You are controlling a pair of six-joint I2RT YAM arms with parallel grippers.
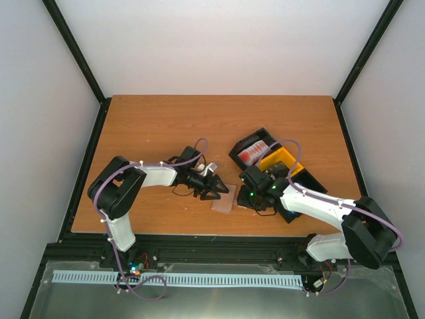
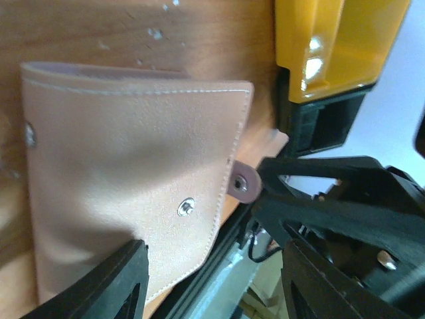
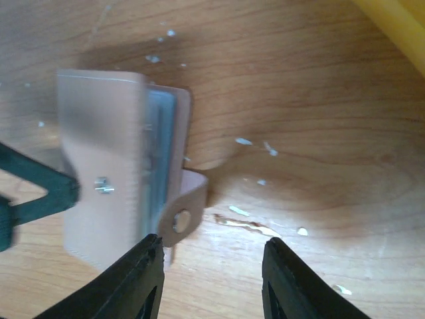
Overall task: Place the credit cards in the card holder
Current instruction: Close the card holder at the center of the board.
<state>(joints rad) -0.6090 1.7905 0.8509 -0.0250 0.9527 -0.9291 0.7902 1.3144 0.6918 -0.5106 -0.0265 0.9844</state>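
The tan card holder (image 1: 224,198) lies folded near the table's front edge, between my two grippers. In the left wrist view the card holder (image 2: 126,179) shows its stitched outer face, a metal snap and a loose strap tab (image 2: 240,183). My left gripper (image 2: 212,266) is open, and one of its fingers (image 2: 113,282) rests over the holder's near corner. My right gripper (image 3: 212,249) is open just off the strap tab (image 3: 180,219), and the holder (image 3: 99,166) stands slightly ajar with pale pockets showing. Red credit cards (image 1: 253,152) lie in the tray.
The black-and-yellow tray (image 1: 300,174) stands right of the holder, partly under my right arm, and its yellow wall (image 2: 339,40) shows close by in the left wrist view. The table's front edge and a black rail (image 1: 199,240) run just below the holder.
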